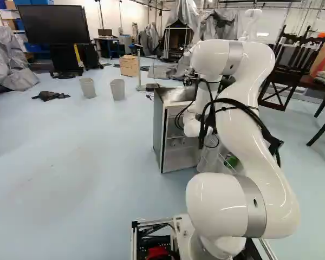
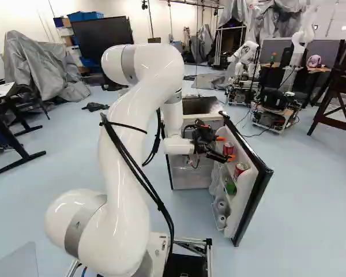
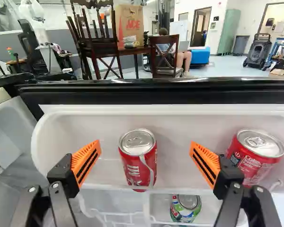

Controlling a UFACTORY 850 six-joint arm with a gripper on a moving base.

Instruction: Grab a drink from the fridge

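The gripper (image 3: 145, 150) stands with its fingers wide apart, aimed at the fridge's open door (image 2: 255, 202), and nothing is clamped. A slim red soda can (image 3: 138, 161) stands upright in the white upper door shelf (image 3: 85, 124), in the gap ahead of the orange pads (image 3: 86, 161). It looks like the drink to take, and the step in hand is the final approach. The can lies a little nearer the finger farther from the second red soda can (image 3: 258, 153), so a slight shift away from that neighbour should centre the grasp and keep the other finger off it; whether they touch is unclear. The advance should bring both pads level with the can's body, clear of the shelf's front rail, before they close evenly, firmly enough to hold without denting. A straight lift over the rail should then precede any backing out, lest the can's base catch.
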